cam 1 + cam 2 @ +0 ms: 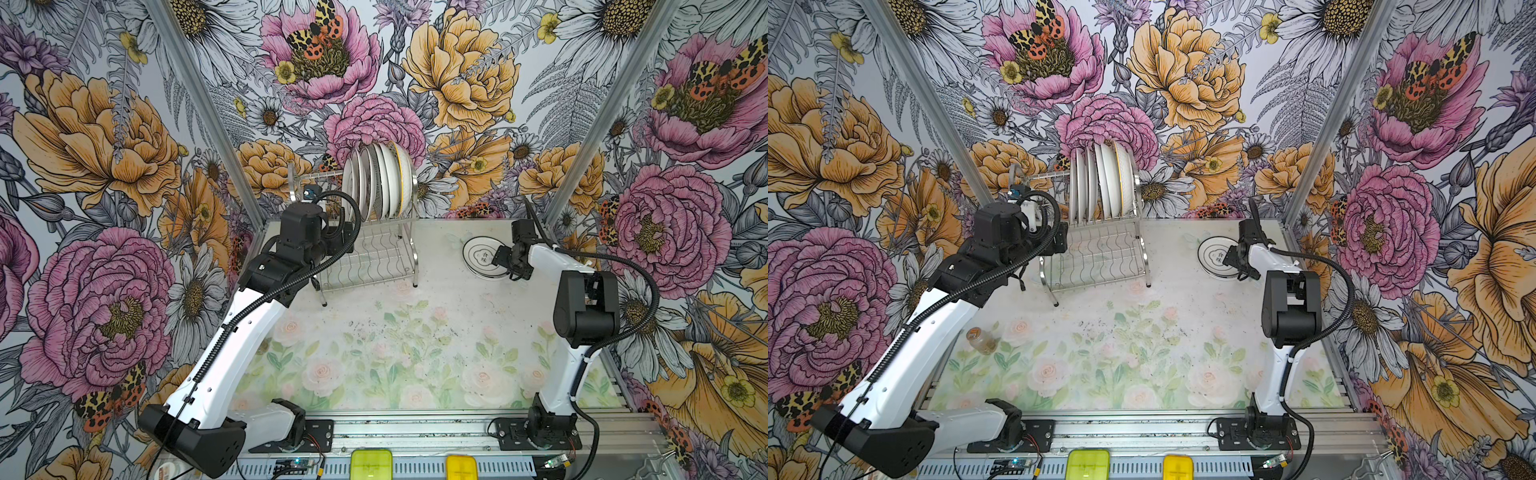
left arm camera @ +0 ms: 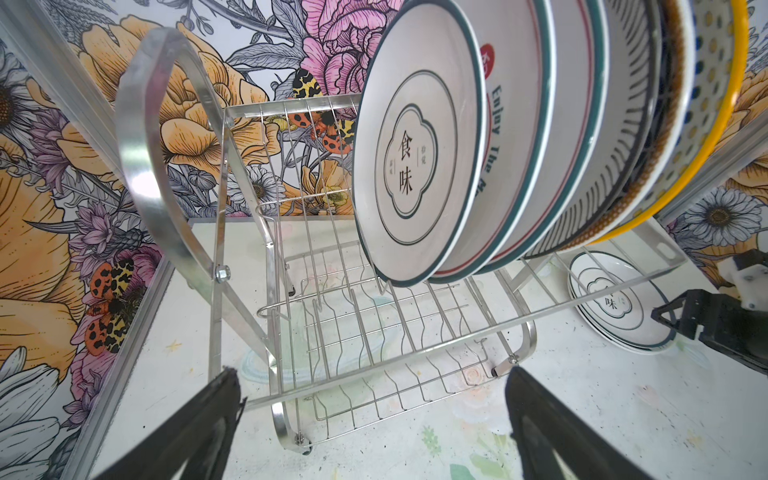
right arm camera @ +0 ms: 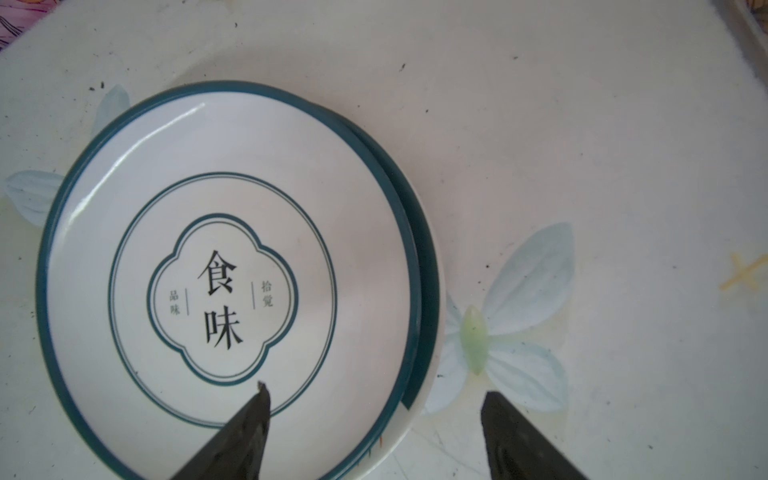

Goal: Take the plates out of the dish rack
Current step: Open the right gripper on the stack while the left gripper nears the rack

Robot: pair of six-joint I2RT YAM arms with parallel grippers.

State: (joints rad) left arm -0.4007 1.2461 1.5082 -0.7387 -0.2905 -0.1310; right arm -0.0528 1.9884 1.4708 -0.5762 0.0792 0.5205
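1. The dish rack [image 1: 374, 257] [image 1: 1100, 257] stood at the back of the table [image 1: 415, 332], left of the middle, in both top views
2. A row of plates [image 1: 380, 178] [image 1: 1104, 183] stood on edge in the slots of its upper tier, packed toward the right-hand end
3. In the left wrist view the front plate [image 2: 419, 166], white with a dark green rim and black characters, faced the left tool [image 2: 374, 374]
4. The left tool was released, its jaws spread wide, just before the rack's front rail and gripping nothing
5. A stack [image 1: 482, 253] [image 1: 1214, 255] [image 3: 228, 270] of at least two plates lay flat on the table, right of the rack and apart from it; the top one bore the same pattern and sat slightly off-centre on the one beneath
6. The right tool [image 3: 376, 390] [image 1: 496, 257] hung released over the stack's edge, one finger [image 3: 249, 428] above the top plate's face, the other above bare table beside the rim, grasping nothing
7. In a top view a small glass jar [image 1: 980, 340] lay near the left arm
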